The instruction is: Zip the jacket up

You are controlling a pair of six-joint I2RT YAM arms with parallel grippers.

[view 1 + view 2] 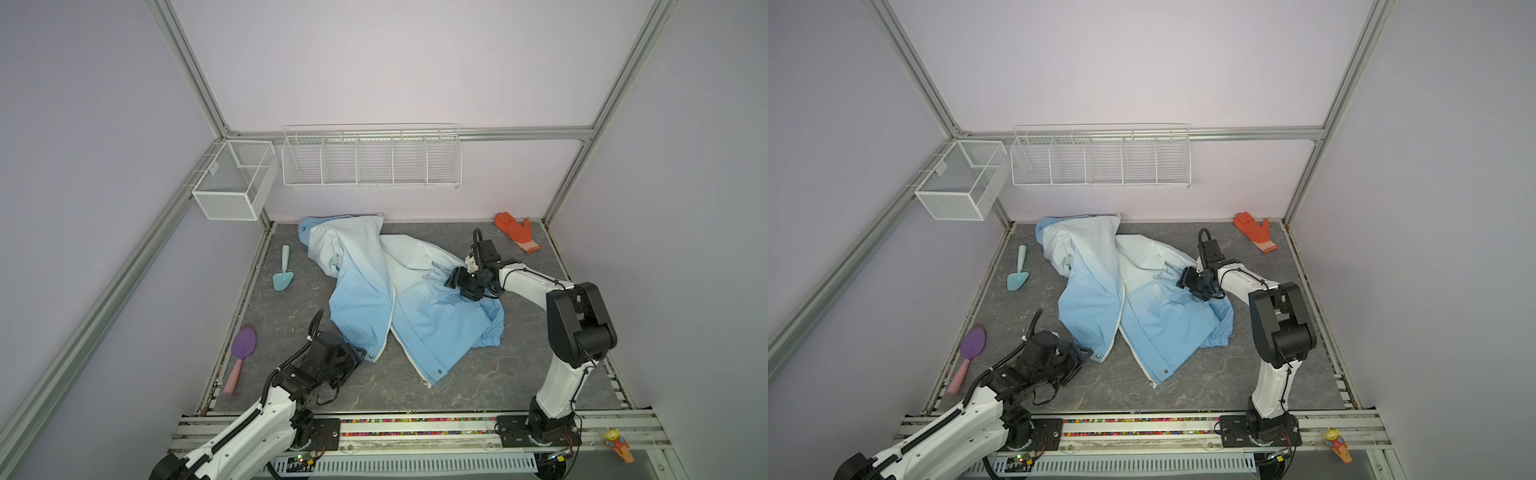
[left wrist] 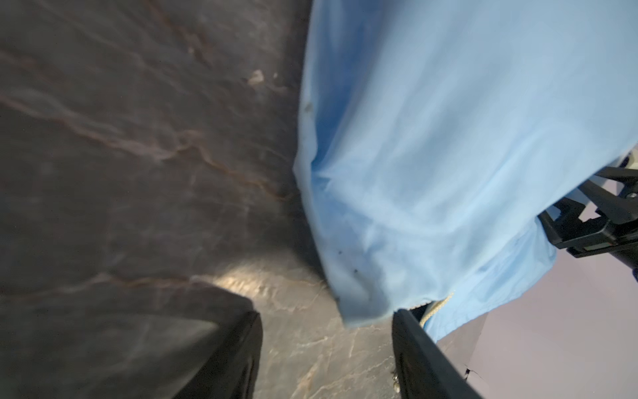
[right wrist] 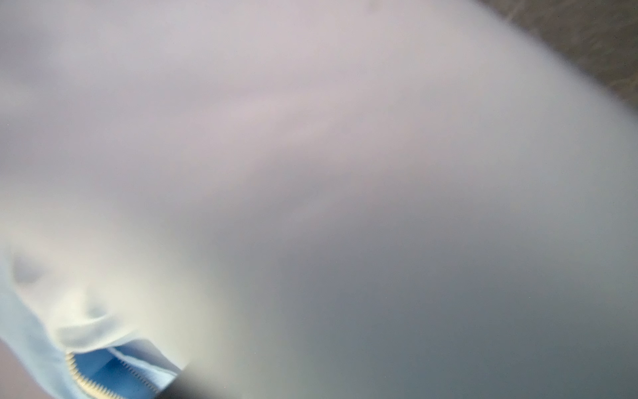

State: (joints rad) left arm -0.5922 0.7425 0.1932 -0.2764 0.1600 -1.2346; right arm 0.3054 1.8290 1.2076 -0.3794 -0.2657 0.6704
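Jacket (image 1: 432,316) is lying crumpled on the grey table (image 1: 478,386), its white zipper (image 1: 392,307) halves spreading apart toward the near hem. My left gripper (image 2: 326,316) is sitting at the near left hem corner, jaws standing apart, cloth hanging between them unclamped. My right gripper (image 1: 454,283) is resting on the jacket's right side; its jaws are apart.

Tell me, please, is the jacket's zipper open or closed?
Open at the hem: on the jacket, the two white zipper edges diverge there, table between. Higher up, cannot tell.
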